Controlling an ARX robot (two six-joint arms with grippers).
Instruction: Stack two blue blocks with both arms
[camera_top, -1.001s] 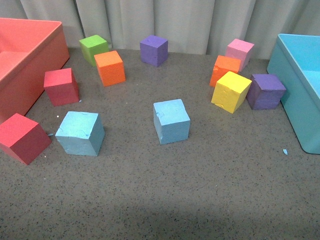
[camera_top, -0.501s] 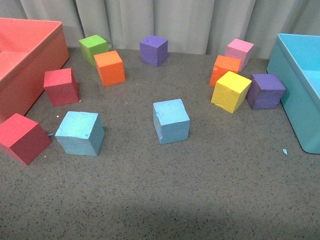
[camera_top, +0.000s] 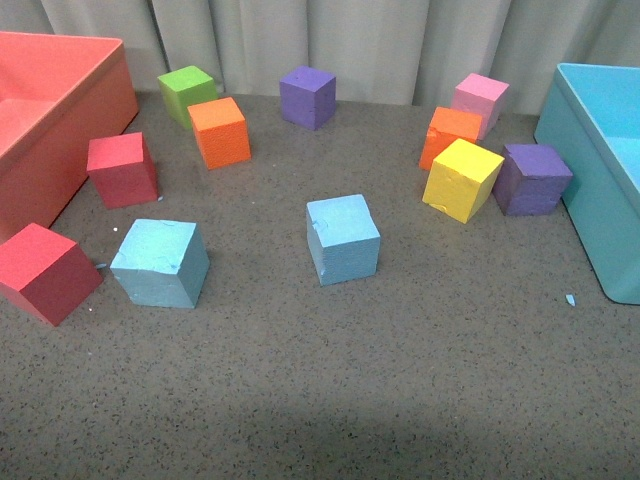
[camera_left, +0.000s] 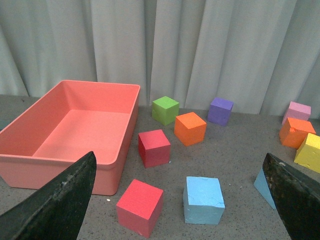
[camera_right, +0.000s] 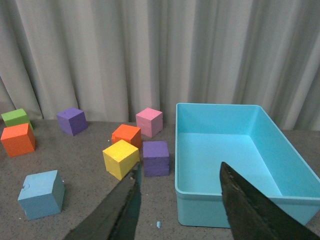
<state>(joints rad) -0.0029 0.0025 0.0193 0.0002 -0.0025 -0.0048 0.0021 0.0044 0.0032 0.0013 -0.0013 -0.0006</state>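
Two blue blocks well apart, bare tabletop between

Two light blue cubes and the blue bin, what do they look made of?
Left blue block and centre blue block: probably foam, matte; faces look rough, edges nicked, a blue crumb lies loose. Blue bin: likely moulded plastic, smooth, slight sheen, thin walls.

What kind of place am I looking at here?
Probably a staged robot test bench: loose foam cubes, including two blue blocks, on a speckled grey tabletop, a red bin and a blue bin at the sides, plain curtain behind.
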